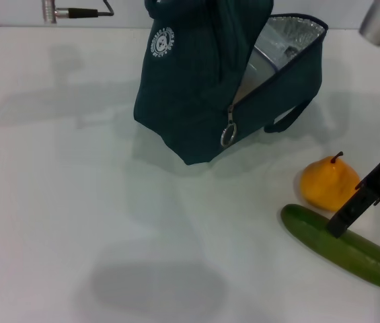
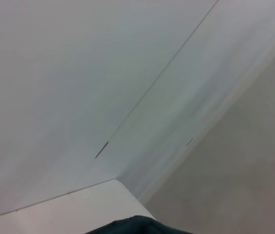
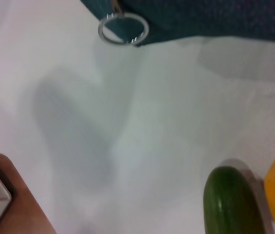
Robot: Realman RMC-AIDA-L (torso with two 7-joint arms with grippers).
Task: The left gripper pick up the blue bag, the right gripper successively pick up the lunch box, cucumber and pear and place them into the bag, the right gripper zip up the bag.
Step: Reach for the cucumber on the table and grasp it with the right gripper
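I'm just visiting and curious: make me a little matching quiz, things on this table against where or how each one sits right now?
Things:
1. blue bag
2. pear
3. cucumber
4. zipper ring

States:
A. lying flat on the table at the near right
B. hanging from the bag's open edge
C. tilted, mouth unzipped, foil lining showing
D. sitting just behind the cucumber, stem up

Pairs: 1-C, 2-D, 3-A, 4-B
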